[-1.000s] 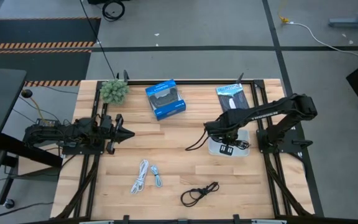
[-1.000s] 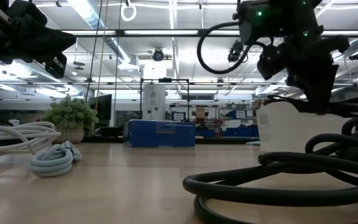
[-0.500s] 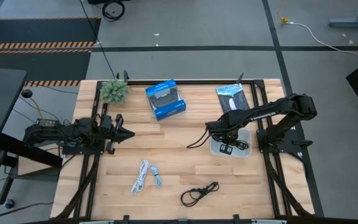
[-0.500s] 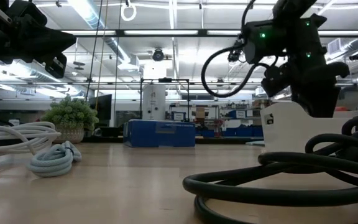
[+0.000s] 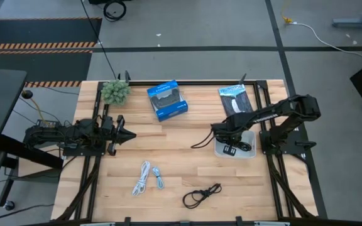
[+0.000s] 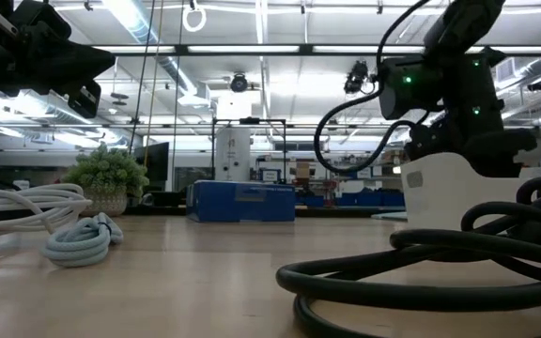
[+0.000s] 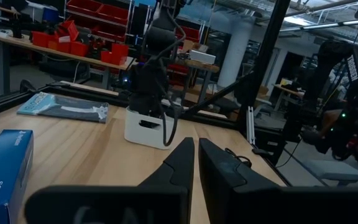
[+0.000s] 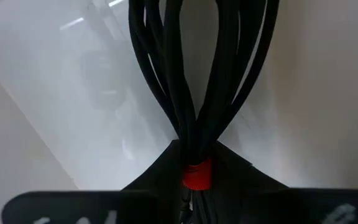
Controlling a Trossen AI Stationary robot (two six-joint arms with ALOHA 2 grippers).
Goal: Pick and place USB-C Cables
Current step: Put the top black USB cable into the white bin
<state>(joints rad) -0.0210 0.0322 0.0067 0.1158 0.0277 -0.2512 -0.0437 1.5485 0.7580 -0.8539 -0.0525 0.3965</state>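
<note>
Setting: workshop hall w/ ceiling strip lights behind; wooden table (image 5: 168,157) carries all items.
Right claw (image 5: 231,145): over white bin (image 5: 249,139) at right-centre of high view; pinched shut on black cable bundle (image 8: 194,81), grip at the red tie (image 8: 197,175) where strands gather. Bundle hangs down into/over bin; whether it touches the floor of the bin – can't tell.
Left claw (image 5: 131,134): waiting at left-centre of high view, fingers (image 7: 182,162) nearly together, nothing between.
Cables left on table: white cable (image 5: 142,177) and pale blue-grey cable (image 5: 159,178) side by side, lower-left of centre; second black cable (image 5: 201,195) lower centre, loose coil, well apart from bin.
Handling (judgement): light, limp, no stiffness; loops will sag and swing; jacket looks smooth, may slip if gripped on a single strand. Not fragile.
Grip pt (judgement): take each at the tied/folded waist where strands bunch, as w/ bundle now held; loose black coil has no clear tie visible, so pinch across several strands.
Risk (judgement): trailing loop may catch bin rim on release.
Other items: blue box (image 5: 167,100), small plant (image 5: 114,91), dark flat packet (image 5: 236,98) along top edge; not in play.
</note>
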